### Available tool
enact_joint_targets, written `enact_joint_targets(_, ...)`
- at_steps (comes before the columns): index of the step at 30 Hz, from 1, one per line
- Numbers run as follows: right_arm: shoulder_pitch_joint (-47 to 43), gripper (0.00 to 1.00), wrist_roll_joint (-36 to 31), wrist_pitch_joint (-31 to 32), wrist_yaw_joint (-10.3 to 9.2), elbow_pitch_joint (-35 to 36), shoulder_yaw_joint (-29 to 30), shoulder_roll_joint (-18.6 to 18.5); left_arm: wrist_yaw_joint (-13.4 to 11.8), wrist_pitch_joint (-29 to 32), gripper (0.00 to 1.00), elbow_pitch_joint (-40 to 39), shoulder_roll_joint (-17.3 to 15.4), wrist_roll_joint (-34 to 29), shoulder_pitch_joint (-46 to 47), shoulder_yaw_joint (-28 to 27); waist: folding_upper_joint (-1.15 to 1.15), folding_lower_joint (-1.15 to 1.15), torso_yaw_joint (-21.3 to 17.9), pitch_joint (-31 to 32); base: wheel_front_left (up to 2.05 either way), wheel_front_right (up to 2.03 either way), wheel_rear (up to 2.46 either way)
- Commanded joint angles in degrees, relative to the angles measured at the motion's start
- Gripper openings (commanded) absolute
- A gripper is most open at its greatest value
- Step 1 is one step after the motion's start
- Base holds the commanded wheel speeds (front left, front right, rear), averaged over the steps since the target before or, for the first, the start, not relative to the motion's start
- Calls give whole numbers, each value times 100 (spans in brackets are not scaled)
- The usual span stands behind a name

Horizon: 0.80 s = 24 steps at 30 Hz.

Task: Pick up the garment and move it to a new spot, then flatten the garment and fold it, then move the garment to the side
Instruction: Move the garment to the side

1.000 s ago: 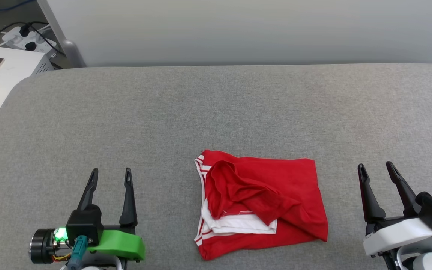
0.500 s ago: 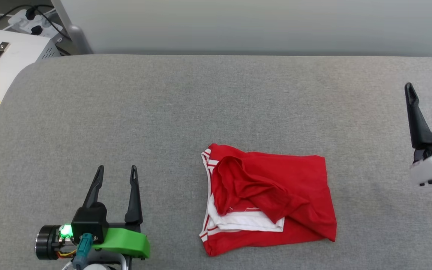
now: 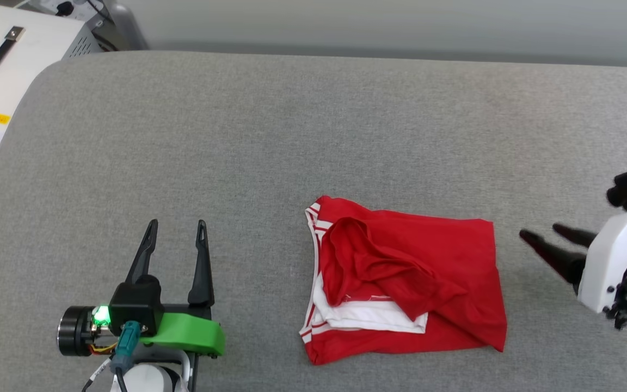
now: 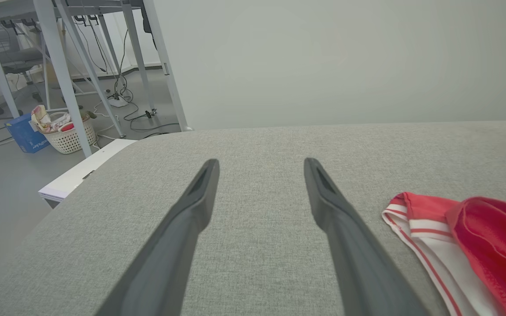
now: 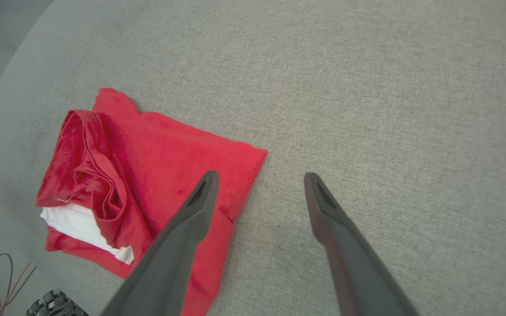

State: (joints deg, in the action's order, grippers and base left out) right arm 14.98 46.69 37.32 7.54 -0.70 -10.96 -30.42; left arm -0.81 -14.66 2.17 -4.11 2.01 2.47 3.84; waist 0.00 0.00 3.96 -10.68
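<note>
Right now the garment (image 3: 444,272) lies on the gray padded table (image 3: 237,136), near the front edge and a little to the right of the middle. It is a red shirt, bunched up into a rough square. The cloth is mostly bright red. A loose red flap is crumpled across the middle, with deep folds and a curled rim. A white part peeks out from under that flap at the front left. Thin red and white stripes run down the shirt's left edge. The right side of the shirt lies flatter and smoother.

The left gripper (image 3: 177,223) sits well apart from the shirt, on its left. Its two dark fingers are spread wide and hold nothing. In the left wrist view, the left gripper (image 4: 260,162) points along the table, and the striped edge of the shirt (image 4: 477,232) shows at the right.

The right gripper (image 3: 539,231) is near the shirt's right edge, with its tips aimed at it. Its fingers are spread wide too, with nothing between them. In the right wrist view, the right gripper (image 5: 260,174) looks down on the shirt (image 5: 147,175).

A white box with a black handle (image 3: 14,71) sits past the table's far left corner.
</note>
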Motion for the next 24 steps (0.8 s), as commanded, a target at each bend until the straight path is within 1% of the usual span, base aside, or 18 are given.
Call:
enact_joint_targets(1, -90, 100, 120, 110, -5, -40, -67, 4, 3, -34, 100, 13, 20, 14, 121, 11, 0, 0, 96, -109, 0, 0, 0)
enact_joint_targets(4, -171, 100, 360, 286, -5, -172, -200, 46, 22, -34, 100, 36, 27, 10, 194, 38, 0, 0, 189, -207, 0, 0, 0)
enact_joint_targets(9, -205, 100, 539, 199, -5, -484, -443, 202, 40, -34, 100, 84, 44, 24, 311, 88, 0, 0, 348, -341, 0, 0, 0)
enact_joint_targets(16, -117, 100, 593, -158, -5, -1094, -945, 508, 65, -34, 100, 170, 59, 23, 424, 125, 0, 0, 456, -446, 0, 0, 0)
enact_joint_targets(18, -116, 100, 589, -342, -5, -1221, -1091, 562, 62, -34, 100, 197, 64, 19, 451, 134, 0, 0, 471, -439, 0, 0, 0)
enact_joint_targets(21, -102, 100, 570, -573, -5, -1306, -1352, 546, 49, -34, 100, 210, 68, 24, 457, 120, 0, 0, 462, -416, 0, 0, 0)
enact_joint_targets(22, -80, 60, 572, -664, -5, -1299, -1456, 519, 48, -34, 100, 216, 69, 25, 447, 111, 0, 0, 450, -404, 0, 0, 0)
enact_joint_targets(23, -57, 15, 588, -754, -5, -1299, -1513, 497, 50, -34, 100, 222, 69, 26, 435, 104, 0, 0, 436, -391, 0, 0, 0)
enact_joint_targets(24, -23, 0, 627, -851, -5, -1292, -1576, 472, 53, -34, 100, 230, 70, 25, 419, 98, 0, 0, 422, -372, 0, 0, 0)
